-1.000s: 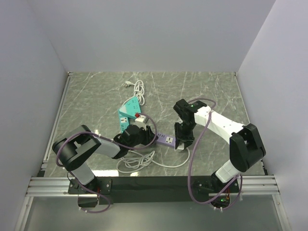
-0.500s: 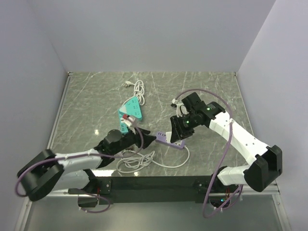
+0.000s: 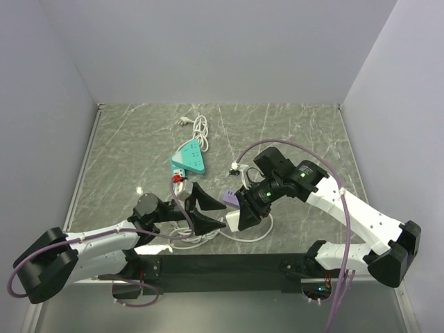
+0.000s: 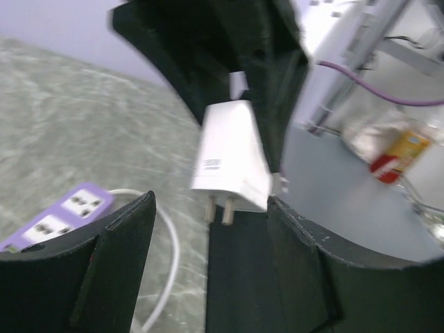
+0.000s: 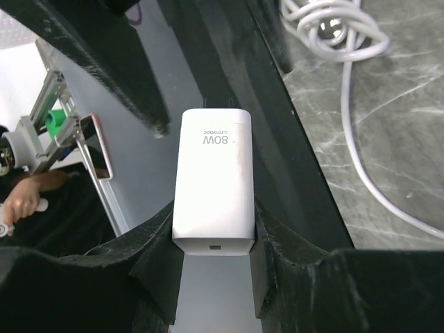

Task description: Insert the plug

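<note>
Your right jaws are clamped on the flat sides of the white plug (image 5: 211, 184) and hold it up off the worktop (image 3: 139, 139) near the front edge, with its two prongs pointing away from the right wrist. Your left jaws stand wide apart with nothing in them, facing the plug from just beside it without touching it. The purple power strip (image 3: 229, 199) lies on the worktop close behind the plug. A loose white cable (image 5: 326, 14) is coiled nearby, and a teal power strip (image 3: 189, 160) lies farther back.
</note>
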Controlling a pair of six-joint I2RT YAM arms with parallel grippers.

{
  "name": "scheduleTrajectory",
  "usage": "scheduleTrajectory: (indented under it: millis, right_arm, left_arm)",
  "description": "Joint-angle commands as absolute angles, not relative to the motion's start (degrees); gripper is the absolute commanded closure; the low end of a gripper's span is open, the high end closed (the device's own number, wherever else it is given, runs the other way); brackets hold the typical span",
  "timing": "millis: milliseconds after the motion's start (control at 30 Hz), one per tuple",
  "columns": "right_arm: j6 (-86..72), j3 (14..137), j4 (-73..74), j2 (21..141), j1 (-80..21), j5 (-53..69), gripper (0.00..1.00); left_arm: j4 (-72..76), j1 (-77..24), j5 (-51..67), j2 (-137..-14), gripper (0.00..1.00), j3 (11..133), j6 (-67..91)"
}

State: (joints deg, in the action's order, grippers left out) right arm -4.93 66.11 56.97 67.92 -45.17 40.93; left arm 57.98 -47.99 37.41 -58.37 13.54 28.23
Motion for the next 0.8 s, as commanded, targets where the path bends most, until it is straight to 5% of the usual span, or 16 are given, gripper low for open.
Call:
scheduleTrajectory:
  millis: [0,767]
  right_arm:
    - [-3.6,65.57,55.9,66.45,-46.49,44.12,1.0]
    - [-1.58,65.48,54.67,67.06,-50.36,46.23,1.0]
  left_arm:
    - [68.18,-48.16,46.66,-59.41,0.29,13.54,31.72]
    - [80.59,-55.19,50.36,-72.51,0.4,19.34,39.11]
